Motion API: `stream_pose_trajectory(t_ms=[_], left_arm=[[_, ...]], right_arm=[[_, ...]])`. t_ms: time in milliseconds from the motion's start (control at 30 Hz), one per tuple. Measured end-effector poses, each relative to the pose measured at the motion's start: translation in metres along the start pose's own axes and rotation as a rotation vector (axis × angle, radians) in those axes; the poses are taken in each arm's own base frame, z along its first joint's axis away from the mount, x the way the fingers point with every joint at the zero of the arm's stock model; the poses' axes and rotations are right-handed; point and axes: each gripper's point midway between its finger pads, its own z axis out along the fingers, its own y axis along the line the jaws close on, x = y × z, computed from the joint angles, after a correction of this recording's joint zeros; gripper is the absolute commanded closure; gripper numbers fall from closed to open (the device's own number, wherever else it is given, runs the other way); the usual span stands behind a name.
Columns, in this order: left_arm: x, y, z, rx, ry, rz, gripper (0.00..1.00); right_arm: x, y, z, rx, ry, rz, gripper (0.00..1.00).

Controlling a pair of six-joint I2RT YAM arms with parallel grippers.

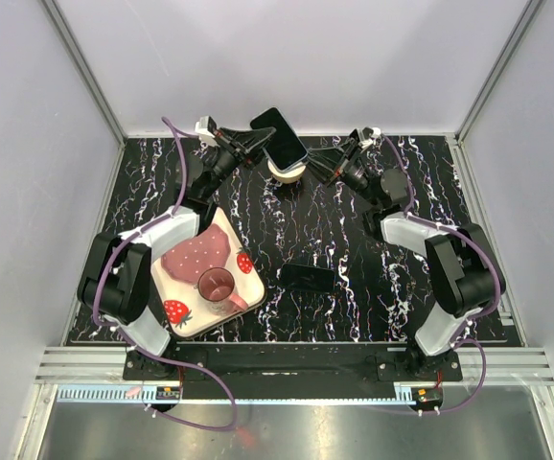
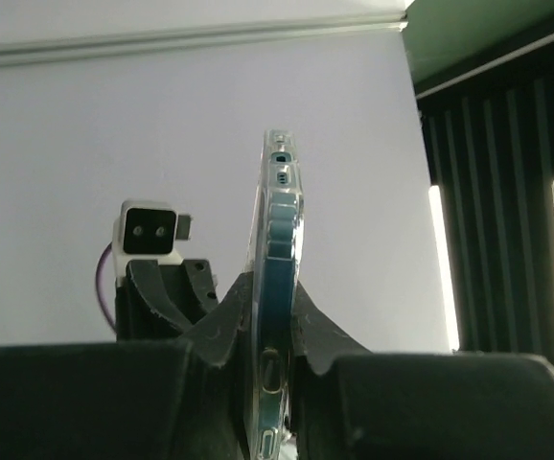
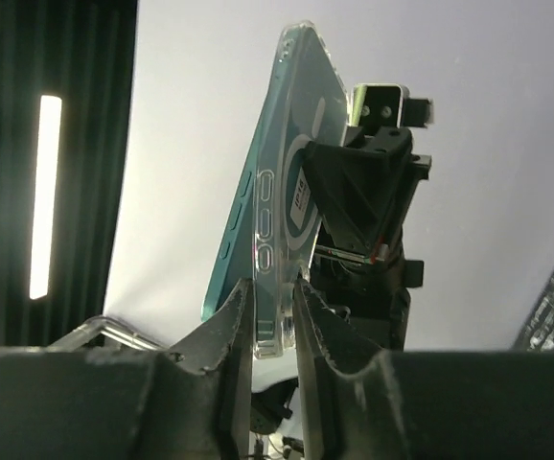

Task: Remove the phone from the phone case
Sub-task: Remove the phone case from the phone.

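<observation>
Both arms are up at the far middle of the bench [image 1: 392,307], and the phone [image 1: 279,137] hangs in the air between them, above a white tape roll [image 1: 287,172]. The left gripper [image 2: 272,307] is clamped on the phone case [image 2: 258,278], one finger on each broad face, with the teal phone edge-on between them. The right gripper [image 3: 272,297] is pinched on the clear rim of the case from the opposite side. Neither gripper shows any gap around what it holds.

From the left wrist view, the clear lip wraps over the top corner of the phone, so I'd say it's still held there, but the lower end has already popped out.

The case looks like thin, flexible clear plastic that should bend at the corners. The phone is rigid, smooth and fairly heavy for its size, and its glass won't forgive a drop from up there. The best hold is probably on the case's lip at a corner, peeling it back while the other gripper pins the phone's flat faces. Gripping both faces through the case, I'd judge, just locks the two together.

Down on the bench sit a strawberry plate [image 1: 186,311] carrying a cup [image 1: 218,285], and a dark flat object [image 1: 308,278] sits near centre.
</observation>
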Motion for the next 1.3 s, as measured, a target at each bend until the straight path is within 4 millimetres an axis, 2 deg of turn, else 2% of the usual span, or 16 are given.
stream_pose_trajectory(t_ms=[200, 467, 533, 567, 600, 633, 800, 833, 900, 933, 1000, 1033, 1067, 1100, 1167, 1300], left_arm=[[0.016, 0.009, -0.005, -0.027, 0.102, 0.042, 1.00], [0.030, 0.010, -0.006, -0.037, 0.197, 0.134, 1.00], [0.030, 0.010, -0.005, -0.033, 0.198, 0.149, 1.00], [0.030, 0.011, -0.005, -0.034, 0.198, 0.149, 1.00], [0.030, 0.012, -0.005, -0.033, 0.198, 0.150, 1.00], [0.029, 0.014, -0.005, -0.035, 0.199, 0.149, 1.00], [0.034, 0.029, -0.003, -0.054, 0.219, 0.134, 1.00], [0.036, 0.033, -0.003, -0.062, 0.226, 0.131, 0.98], [0.040, 0.042, -0.002, -0.076, 0.240, 0.121, 0.82], [0.044, 0.048, -0.003, -0.084, 0.250, 0.115, 0.65], [0.050, 0.055, -0.003, -0.096, 0.269, 0.098, 0.51], [0.056, 0.058, -0.004, -0.100, 0.295, 0.088, 0.39], [0.065, 0.061, -0.005, -0.104, 0.326, 0.081, 0.34], [0.072, 0.064, -0.006, -0.107, 0.347, 0.080, 0.20], [0.085, 0.068, -0.008, -0.110, 0.387, 0.086, 0.13], [0.096, 0.078, -0.012, -0.132, 0.437, 0.121, 0.01]], right_arm=[[0.012, -0.011, -0.002, 0.088, 0.096, -0.037, 0.71], [0.020, -0.018, 0.002, 0.127, 0.195, -0.055, 0.70], [0.019, -0.018, 0.004, 0.124, 0.208, -0.057, 0.74], [0.019, -0.018, 0.005, 0.118, 0.216, -0.061, 0.80], [0.019, -0.018, 0.005, 0.114, 0.220, -0.059, 0.97], [0.018, -0.018, 0.005, 0.111, 0.219, -0.056, 1.00], [0.014, -0.026, -0.007, 0.122, 0.201, -0.043, 1.00], [0.013, -0.028, -0.011, 0.129, 0.193, -0.040, 1.00], [0.012, -0.031, -0.021, 0.147, 0.174, -0.039, 1.00], [0.012, -0.032, -0.025, 0.157, 0.169, -0.039, 1.00], [0.011, -0.037, -0.034, 0.185, 0.157, -0.034, 1.00], [0.010, -0.040, -0.038, 0.201, 0.149, -0.029, 1.00], [0.009, -0.043, -0.041, 0.221, 0.141, -0.025, 1.00], [0.009, -0.045, -0.044, 0.234, 0.137, -0.026, 1.00], [0.007, -0.051, -0.052, 0.283, 0.127, -0.015, 1.00], [0.007, -0.060, -0.068, 0.380, 0.111, -0.018, 1.00]])
